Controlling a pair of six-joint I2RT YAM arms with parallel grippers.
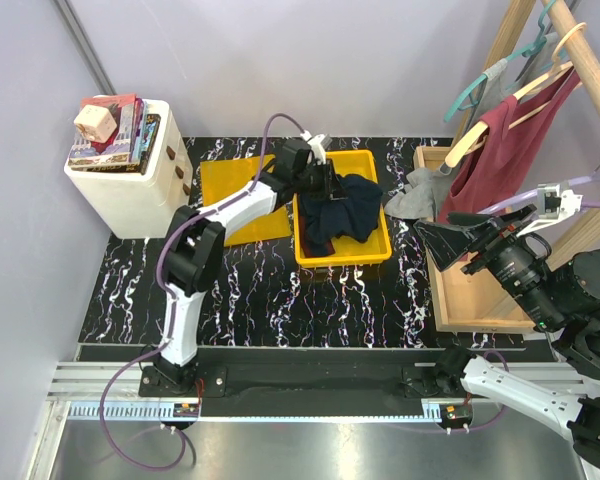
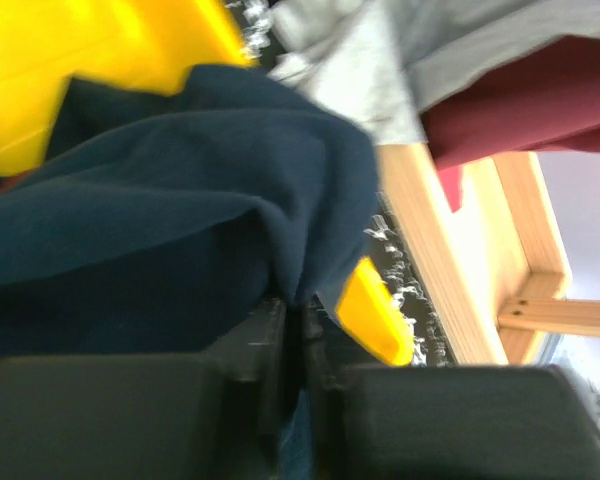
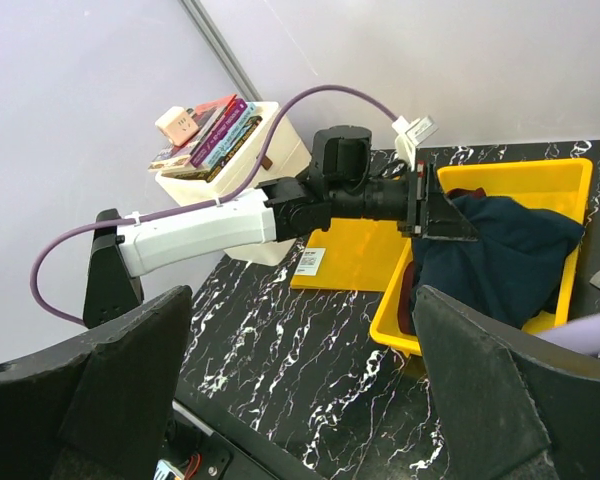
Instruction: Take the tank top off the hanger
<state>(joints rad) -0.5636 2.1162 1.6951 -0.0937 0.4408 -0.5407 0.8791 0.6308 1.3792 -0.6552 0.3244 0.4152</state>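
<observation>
The maroon tank top [image 1: 500, 150] hangs on a wooden hanger [image 1: 525, 88] on the rack at the upper right; its hem shows in the left wrist view [image 2: 520, 105]. My left gripper [image 1: 332, 185] is over the yellow bin [image 1: 345, 258] and is opening at a navy garment [image 1: 348, 215]. In the left wrist view the gripper [image 2: 302, 320] is at a fold of this navy cloth [image 2: 160, 230]. My right gripper [image 1: 445, 228] is open and empty, in the air left of and below the tank top. In the right wrist view the gripper [image 3: 302, 310] faces the bin [image 3: 400, 310].
A grey garment [image 1: 415, 200] lies between the bin and the wooden rack base [image 1: 470, 290]. Teal hangers [image 1: 490, 75] hang beside the tank top. A flat yellow lid [image 1: 235, 195] lies left of the bin. A white cabinet [image 1: 130, 190] with books stands at the far left.
</observation>
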